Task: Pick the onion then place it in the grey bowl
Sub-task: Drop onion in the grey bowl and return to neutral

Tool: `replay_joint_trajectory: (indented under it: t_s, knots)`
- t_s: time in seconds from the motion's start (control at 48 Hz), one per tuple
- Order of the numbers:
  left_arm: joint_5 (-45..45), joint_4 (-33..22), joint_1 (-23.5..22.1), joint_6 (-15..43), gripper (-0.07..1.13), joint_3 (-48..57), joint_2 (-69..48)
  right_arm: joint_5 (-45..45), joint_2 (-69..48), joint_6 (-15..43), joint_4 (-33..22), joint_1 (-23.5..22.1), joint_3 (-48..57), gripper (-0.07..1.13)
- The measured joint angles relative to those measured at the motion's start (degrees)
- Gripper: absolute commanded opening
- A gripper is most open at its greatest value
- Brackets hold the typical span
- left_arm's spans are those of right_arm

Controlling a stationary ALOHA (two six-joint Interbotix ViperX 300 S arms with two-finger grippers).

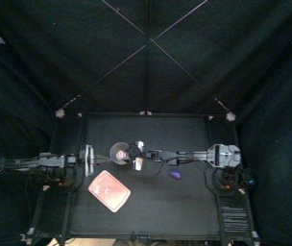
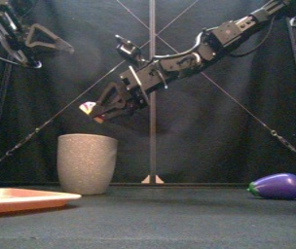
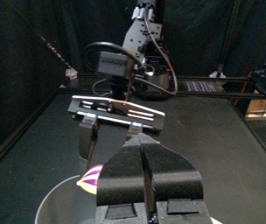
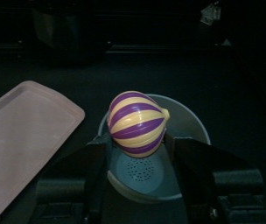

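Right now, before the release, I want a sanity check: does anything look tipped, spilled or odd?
Nothing stands out: grey cup upright, onion held in the right gripper above it, pink tray and toy eggplant lying flat.

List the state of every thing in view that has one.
onion: held in the right end effector, above the grey bowl.
right end effector: shut on the onion.
left end effector: shut, empty.
grey bowl: upright.
eggplant: lying on its side, untouched.
pink tray: flat, bare.
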Motion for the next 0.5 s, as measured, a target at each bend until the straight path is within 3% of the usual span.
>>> replay_joint_trajectory:
  t_s: [0.25,0.5]
  knots:
    - [-0.5,0.0,0.0,0.0,0.02,0.1,0.0,0.0,0.4,-0.1,0.2,-0.4,-0.4,0.99]
    - [-0.5,-0.1,0.0,-0.1,0.02,0.2,0.0,-0.1,0.4,-0.3,1.3,-0.4,-0.4,1.0]
